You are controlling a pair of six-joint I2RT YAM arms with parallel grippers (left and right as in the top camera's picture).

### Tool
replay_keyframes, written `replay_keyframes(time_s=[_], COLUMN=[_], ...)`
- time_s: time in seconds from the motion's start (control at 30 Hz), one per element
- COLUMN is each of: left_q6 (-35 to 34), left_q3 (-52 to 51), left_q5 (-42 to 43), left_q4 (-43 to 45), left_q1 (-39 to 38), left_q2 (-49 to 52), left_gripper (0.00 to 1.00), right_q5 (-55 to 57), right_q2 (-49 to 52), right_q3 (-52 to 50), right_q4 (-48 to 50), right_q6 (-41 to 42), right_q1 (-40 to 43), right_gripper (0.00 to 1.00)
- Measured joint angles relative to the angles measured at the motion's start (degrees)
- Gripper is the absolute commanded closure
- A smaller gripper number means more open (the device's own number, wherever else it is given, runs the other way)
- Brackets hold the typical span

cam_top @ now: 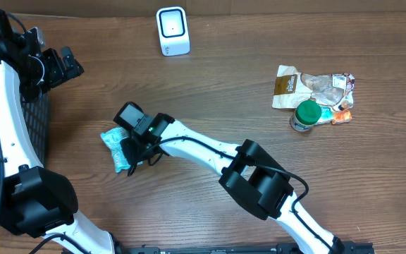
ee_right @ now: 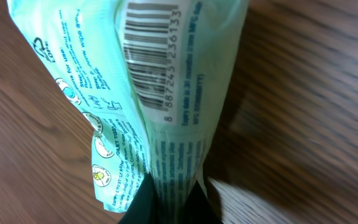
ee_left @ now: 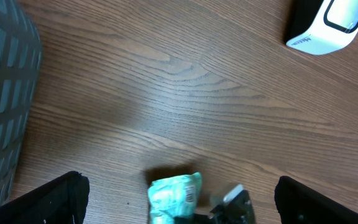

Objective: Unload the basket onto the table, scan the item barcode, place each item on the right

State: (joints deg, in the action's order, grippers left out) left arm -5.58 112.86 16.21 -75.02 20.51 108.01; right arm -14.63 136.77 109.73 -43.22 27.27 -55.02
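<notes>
A pale green wipes packet (cam_top: 113,143) sits left of the table's middle, with my right gripper (cam_top: 130,151) shut on one end of it. The right wrist view shows the packet (ee_right: 166,118) pinched between the black fingertips (ee_right: 142,208). Its barcode (ee_right: 151,50) faces the camera. The white scanner (cam_top: 173,31) stands at the table's back edge, well away from the packet. My left gripper (cam_top: 68,65) hangs open at the far left with nothing in it. In its view, the packet (ee_left: 174,194) lies between and below its spread fingers (ee_left: 55,199), and the scanner (ee_left: 328,25) is at the top right.
A dark mesh basket (cam_top: 39,127) stands at the left edge, close to the left arm. At the right lie a brown snack pouch (cam_top: 291,86), a crinkled wrapper (cam_top: 330,85) and a green-lidded jar (cam_top: 306,115).
</notes>
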Motion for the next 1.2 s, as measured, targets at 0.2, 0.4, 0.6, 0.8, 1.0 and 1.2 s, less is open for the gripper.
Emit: replay_keyframes(time_s=[0.2,0.4,0.6,0.8,1.0,1.2], left_q6=[0.0,0.0,0.0,0.0,0.0,0.0], left_q3=[0.0,0.0,0.0,0.0,0.0,0.0], left_q5=[0.0,0.0,0.0,0.0,0.0,0.0], left_q4=[0.0,0.0,0.0,0.0,0.0,0.0], left_q1=[0.0,0.0,0.0,0.0,0.0,0.0], left_q2=[0.0,0.0,0.0,0.0,0.0,0.0], left_gripper=[0.00,0.00,0.01,0.01,0.00,0.00], right_q5=[4.2,12.2,15.4,11.0,2.1,-3.2], right_q2=[-2.0,-3.7,-3.8,-3.8,-4.5,-4.7], right_q3=[1.1,1.3,1.9,6.8,10.6,8.9], right_q4=[-11.3,-19.2,-19.0,-20.1,-19.6,-15.7], right_q6=[-8.0,-19.4,-24.5,-26.2,-25.0,-15.6], right_q1=[4.0,9.8,16.0,19.8,19.2,16.1], right_gripper=[0.96,0.93,0.72,0.41,0.58,0.75])
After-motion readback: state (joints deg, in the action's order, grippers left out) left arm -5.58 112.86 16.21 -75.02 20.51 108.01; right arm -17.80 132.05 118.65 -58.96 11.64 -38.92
